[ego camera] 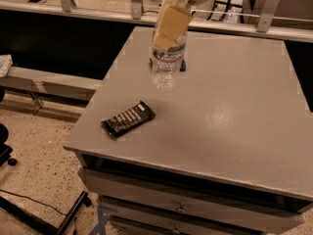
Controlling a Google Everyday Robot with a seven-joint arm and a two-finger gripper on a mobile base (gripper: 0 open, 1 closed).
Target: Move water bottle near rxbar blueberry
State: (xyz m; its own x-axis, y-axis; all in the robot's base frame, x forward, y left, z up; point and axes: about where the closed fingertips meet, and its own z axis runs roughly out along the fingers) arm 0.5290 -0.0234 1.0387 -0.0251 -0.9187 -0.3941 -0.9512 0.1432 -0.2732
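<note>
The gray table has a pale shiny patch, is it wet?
Camera view: probably not wet; the pale patch on the table looks like soft glare from lights above. Camera view: the end effector, closed on the top of the water bottle near the table's far left edge, is lit bright yellow.
</note>
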